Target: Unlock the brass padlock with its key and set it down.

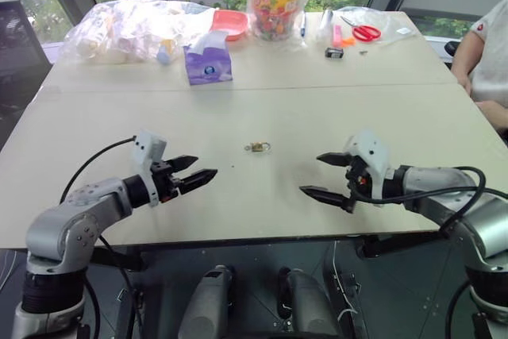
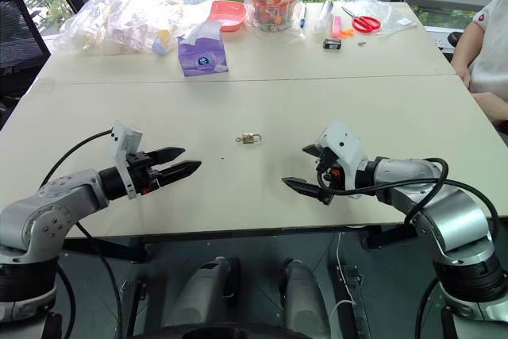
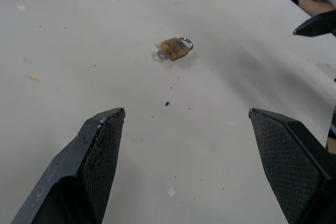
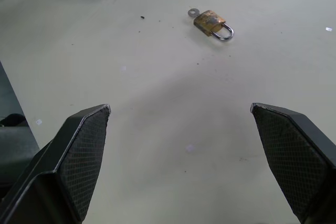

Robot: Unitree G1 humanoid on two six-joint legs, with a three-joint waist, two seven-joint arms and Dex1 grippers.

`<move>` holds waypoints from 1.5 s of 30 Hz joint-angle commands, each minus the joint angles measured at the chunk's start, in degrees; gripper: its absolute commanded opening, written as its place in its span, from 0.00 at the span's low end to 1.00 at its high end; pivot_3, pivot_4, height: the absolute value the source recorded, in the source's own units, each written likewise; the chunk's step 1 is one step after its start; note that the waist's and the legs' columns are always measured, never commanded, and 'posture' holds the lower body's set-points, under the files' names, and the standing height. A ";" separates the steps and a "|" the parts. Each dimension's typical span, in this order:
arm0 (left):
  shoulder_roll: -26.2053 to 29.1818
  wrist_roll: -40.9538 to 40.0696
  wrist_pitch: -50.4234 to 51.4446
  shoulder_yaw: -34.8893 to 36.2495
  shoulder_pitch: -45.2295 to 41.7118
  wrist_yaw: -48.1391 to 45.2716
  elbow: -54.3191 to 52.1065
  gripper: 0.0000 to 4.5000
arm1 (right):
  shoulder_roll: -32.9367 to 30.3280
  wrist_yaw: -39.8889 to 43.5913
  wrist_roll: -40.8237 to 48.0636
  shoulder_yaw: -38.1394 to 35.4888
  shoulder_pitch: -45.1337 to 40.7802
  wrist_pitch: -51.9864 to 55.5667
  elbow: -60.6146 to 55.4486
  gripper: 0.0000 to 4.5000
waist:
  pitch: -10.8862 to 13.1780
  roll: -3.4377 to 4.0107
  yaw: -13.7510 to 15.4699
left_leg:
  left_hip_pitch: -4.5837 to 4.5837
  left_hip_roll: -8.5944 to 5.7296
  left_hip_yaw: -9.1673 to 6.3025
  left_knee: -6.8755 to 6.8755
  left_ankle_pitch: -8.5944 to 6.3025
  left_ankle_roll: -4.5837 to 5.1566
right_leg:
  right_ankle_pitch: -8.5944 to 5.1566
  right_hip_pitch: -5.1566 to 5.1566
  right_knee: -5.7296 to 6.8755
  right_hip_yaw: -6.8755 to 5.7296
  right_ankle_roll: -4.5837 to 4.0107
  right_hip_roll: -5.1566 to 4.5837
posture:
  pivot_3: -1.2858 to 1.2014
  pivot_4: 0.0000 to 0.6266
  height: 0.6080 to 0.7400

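The brass padlock (image 1: 258, 147) lies flat on the table (image 1: 381, 117), out in the bare middle, between my two grippers and a little farther out than both. Its silvery shackle points right and looks closed. A small silvery ring at the body's left end looks like the key (image 3: 159, 55) in the keyhole, though it is too small for me to be sure.

My left gripper (image 1: 190, 172) hovers above the near left of the table with its fingers spread apart and nothing between them. My right gripper (image 1: 329, 176) hovers at the near right, fingers wide apart, also empty. Both point inward toward the lock.

As I judge it, the step in hand is the approach. To do it well, I should bring one gripper down over the lock body and pinch its flat sides, keeping clear of the key end. The other should then come in level with the key and take only its head. The lock is small and lies loose, so a slanted finger could push it away; I should close slowly and squarely.
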 commanded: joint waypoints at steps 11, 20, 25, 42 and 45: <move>-0.12 -2.50 -1.21 2.23 -0.81 1.90 -1.36 0.88 | 0.16 -0.75 0.77 -0.14 -1.25 -0.98 -0.81 1.00 | 0.00 0.00 0.02 | 0.04 0.00 0.06 0.02 0.02 0.03 | 0.01 0.03 0.02 -0.01 0.00 0.02 | 0.52 0.24 1.00; 7.86 1.97 -3.31 -0.54 -6.40 -5.41 6.49 0.88 | 2.28 -0.54 -2.02 3.01 -11.09 -4.75 7.64 1.00 | 0.00 0.00 -0.11 | 0.25 0.06 0.19 0.04 0.03 0.04 | 0.06 0.13 0.05 0.02 -0.08 0.07 | 0.52 0.24 1.00; 17.50 2.59 -5.31 -2.99 -10.48 -18.82 9.07 0.88 | 3.51 2.95 -8.90 13.27 -21.00 -7.71 17.44 1.00 | 0.00 0.00 -0.21 | 0.21 0.05 0.43 -0.04 0.03 0.05 | 0.07 -0.03 0.05 0.09 -0.10 0.10 | 0.52 0.24 1.00; 16.52 6.38 -7.66 -3.47 -7.70 -18.27 7.88 0.88 | 24.78 12.43 -29.15 27.03 -44.74 -38.78 73.22 1.00 | 0.00 -0.01 -1.27 | 0.28 0.05 0.69 -0.03 0.07 0.10 | 0.32 -0.12 0.25 0.37 0.34 0.21 | 0.52 0.24 1.00; 15.04 5.94 -7.41 -2.39 -5.31 -16.26 5.92 0.88 | 27.22 13.66 -31.45 26.87 -46.81 -41.93 80.69 1.00 | 0.00 -0.01 -1.73 | 0.30 0.05 0.69 -0.03 0.08 0.08 | 0.33 -0.13 0.33 0.39 0.37 0.22 | 0.52 0.24 1.00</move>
